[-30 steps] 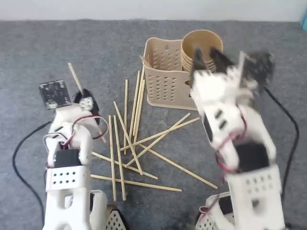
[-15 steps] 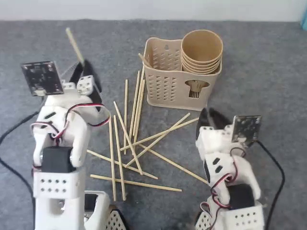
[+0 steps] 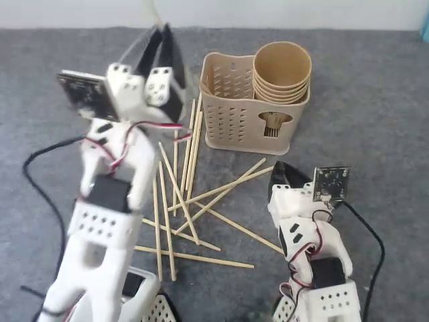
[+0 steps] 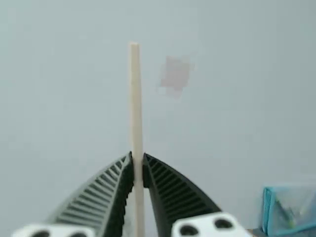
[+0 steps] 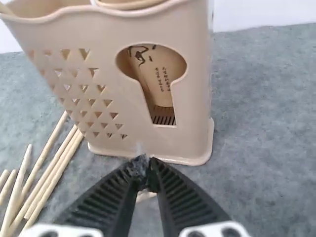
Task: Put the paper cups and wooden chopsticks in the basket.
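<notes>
The left hand (image 4: 137, 169) pinched one wooden chopstick (image 4: 134, 98), its long axis running out past the fingertips, raised just beside the basket (image 3: 228, 114). The right hand (image 5: 143, 173), pressed together, sat low before the basket.

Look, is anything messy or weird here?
Yes. Many wooden chopsticks lie criss-crossed on the grey mat beside the basket, not inside it, like a spill. The paper cups are stacked neatly in the basket. The left gripper pinches one chopstick, which sticks straight out past its tips.
</notes>
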Controlling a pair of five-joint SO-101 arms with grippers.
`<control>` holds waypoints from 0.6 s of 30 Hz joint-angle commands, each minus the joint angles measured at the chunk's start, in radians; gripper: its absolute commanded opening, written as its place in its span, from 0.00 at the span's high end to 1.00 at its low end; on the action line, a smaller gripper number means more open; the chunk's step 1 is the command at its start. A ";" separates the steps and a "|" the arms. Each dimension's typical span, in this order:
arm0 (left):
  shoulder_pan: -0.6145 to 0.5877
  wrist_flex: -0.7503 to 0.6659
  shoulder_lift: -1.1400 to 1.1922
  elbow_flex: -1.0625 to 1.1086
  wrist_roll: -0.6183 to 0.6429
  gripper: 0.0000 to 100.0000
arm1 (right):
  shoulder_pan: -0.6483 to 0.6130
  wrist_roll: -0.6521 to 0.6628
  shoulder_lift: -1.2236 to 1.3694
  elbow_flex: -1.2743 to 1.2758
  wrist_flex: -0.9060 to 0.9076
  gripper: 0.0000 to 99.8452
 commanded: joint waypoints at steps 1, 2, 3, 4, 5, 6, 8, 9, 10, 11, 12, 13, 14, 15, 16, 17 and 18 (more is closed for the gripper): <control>0.060 -0.316 0.101 -0.044 -0.011 0.99 | -0.008 -0.008 0.005 0.018 -0.021 0.99; 0.072 -0.367 0.126 -0.042 -0.037 0.99 | -0.008 -0.008 0.005 0.018 -0.021 0.99; 0.086 -0.411 0.152 -0.041 -0.072 0.99 | -0.008 -0.008 0.005 0.018 -0.021 0.99; 0.097 -0.440 0.178 -0.038 -0.101 0.99 | -0.008 -0.008 0.005 0.018 -0.021 0.99; 0.104 -0.450 0.204 -0.041 -0.123 0.99 | -0.008 -0.008 0.005 0.018 -0.021 0.99; 0.112 -0.454 0.232 -0.042 -0.138 0.99 | -0.008 -0.008 0.005 0.018 -0.021 0.99; 0.118 -0.457 0.284 -0.042 -0.147 0.99 | -0.007 -0.008 0.004 0.018 -0.021 0.99; 0.121 -0.457 0.310 -0.042 -0.147 0.99 | -0.007 -0.006 0.002 0.018 -0.021 0.99; 0.121 -0.459 0.331 -0.042 -0.147 0.99 | -0.007 -0.006 0.002 0.018 -0.021 0.99; 0.120 -0.459 0.353 -0.042 -0.147 0.99 | -0.007 -0.006 0.002 0.018 -0.021 0.99; 0.117 -0.459 0.370 -0.042 -0.147 0.99 | -0.007 -0.006 0.001 0.018 -0.021 0.99; 0.115 -0.459 0.387 -0.041 -0.147 0.99 | -0.007 -0.006 0.001 0.018 -0.021 0.99; 0.114 -0.459 0.399 -0.038 -0.147 0.99 | -0.007 -0.006 0.001 0.018 -0.021 0.99; 0.114 -0.454 0.411 -0.036 -0.147 0.99 | -0.007 -0.006 0.001 0.018 -0.021 0.99; 0.112 -0.453 0.420 -0.035 -0.147 0.99 | -0.007 -0.006 0.001 0.018 -0.021 0.99; 0.110 -0.453 0.430 -0.035 -0.147 0.97 | -0.007 -0.006 0.001 0.018 -0.021 0.99; 0.101 -0.451 0.436 -0.033 -0.147 0.95 | -0.007 -0.006 0.001 0.018 -0.021 0.99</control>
